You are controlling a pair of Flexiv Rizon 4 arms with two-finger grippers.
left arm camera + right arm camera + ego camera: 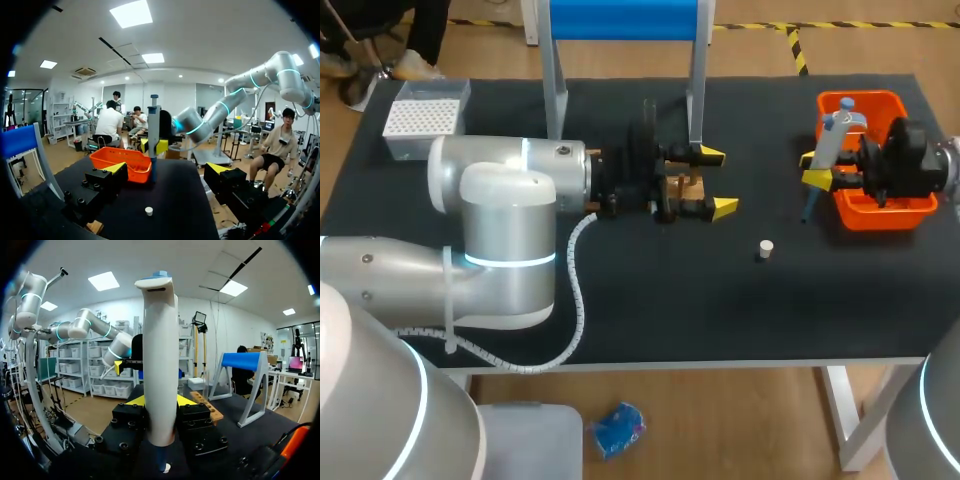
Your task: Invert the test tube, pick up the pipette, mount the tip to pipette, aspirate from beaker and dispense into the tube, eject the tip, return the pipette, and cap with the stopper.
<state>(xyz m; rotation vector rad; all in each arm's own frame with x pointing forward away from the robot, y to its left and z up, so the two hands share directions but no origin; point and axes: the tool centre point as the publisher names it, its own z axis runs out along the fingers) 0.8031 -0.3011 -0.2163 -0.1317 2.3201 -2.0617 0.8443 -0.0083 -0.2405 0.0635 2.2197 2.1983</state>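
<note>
Two hands, one pipette in grasp

Right hand (812,170): clenched on the pipette (837,135), fingers pressing its white body from both sides.
Pipette: upright, long axis vertical, head uppermost, narrow nozzle pointing down. Positioned at the rim of the orange bin (880,218), on the side toward the left arm. Probably no tip mounted yet.
Tip box (420,120): far rear corner of the surface (670,300) on the left side, well apart from the right hand and beyond the left arm. A long crossing likely needed, nozzle kept downward.
Left hand (717,181): released, fingers spread in empty air high above the wooden rack (692,190); contact not discernible.
Stopper (766,248): loose on the surface, between the two hands.
Test tube: not made out.
</note>
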